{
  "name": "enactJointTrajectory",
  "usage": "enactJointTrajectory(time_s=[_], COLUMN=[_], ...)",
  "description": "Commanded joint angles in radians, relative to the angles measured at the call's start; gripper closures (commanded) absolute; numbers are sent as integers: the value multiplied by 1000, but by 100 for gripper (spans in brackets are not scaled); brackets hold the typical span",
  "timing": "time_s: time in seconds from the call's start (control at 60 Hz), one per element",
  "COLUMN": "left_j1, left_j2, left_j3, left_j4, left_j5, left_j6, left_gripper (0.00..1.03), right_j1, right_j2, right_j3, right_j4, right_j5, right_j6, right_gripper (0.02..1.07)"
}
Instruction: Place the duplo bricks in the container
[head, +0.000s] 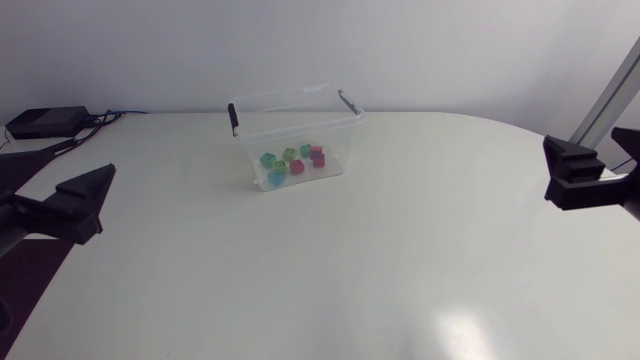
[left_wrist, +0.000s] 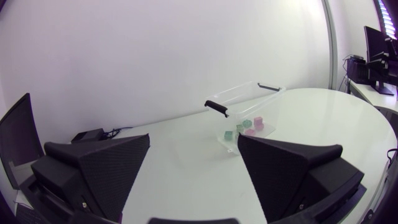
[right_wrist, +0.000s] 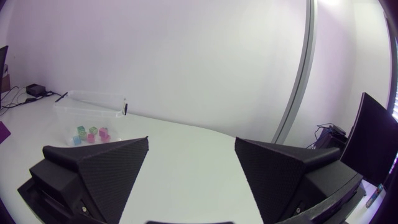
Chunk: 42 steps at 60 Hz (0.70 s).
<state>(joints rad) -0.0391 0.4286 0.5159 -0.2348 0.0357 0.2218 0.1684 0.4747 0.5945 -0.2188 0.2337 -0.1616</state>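
Likely light, stiff and slick, the duplo bricks (head: 292, 162) in the container (head: 300, 127) by the tabletop's (head: 350, 270) far edge suit a flat-side pinch; left gripper (left_wrist: 194, 140) and right gripper (right_wrist: 191, 142) gape empty.

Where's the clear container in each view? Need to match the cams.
Head view: container upper middle, toward the far edge of the table.
Left wrist view: container across the table, ahead of the left gripper.
Right wrist view: container far off, ahead and to one side of the right gripper.
Shared landmark: the coloured duplo bricks inside it.
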Motion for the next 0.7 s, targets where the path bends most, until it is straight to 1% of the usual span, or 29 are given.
enactJointTrajectory(time_s=[0.0,0.267,0.683], left_j1=[11,13,25], left_j2=[-27,-101,-250], left_j3=[-36,-100,-290], left_j4=[0,3,109], left_j5=[-5,-5,-19], left_j6=[13,11,-95], left_gripper=[5,5,5], right_j1=[-4,-25,-91], right_j2=[-48,-175,-312], right_j3=[-35,-101,-326], right_j4=[-21,-31,83], right_j5=[6,19,-96], right_j6=[-10,-14,66], right_gripper=[7,7,7])
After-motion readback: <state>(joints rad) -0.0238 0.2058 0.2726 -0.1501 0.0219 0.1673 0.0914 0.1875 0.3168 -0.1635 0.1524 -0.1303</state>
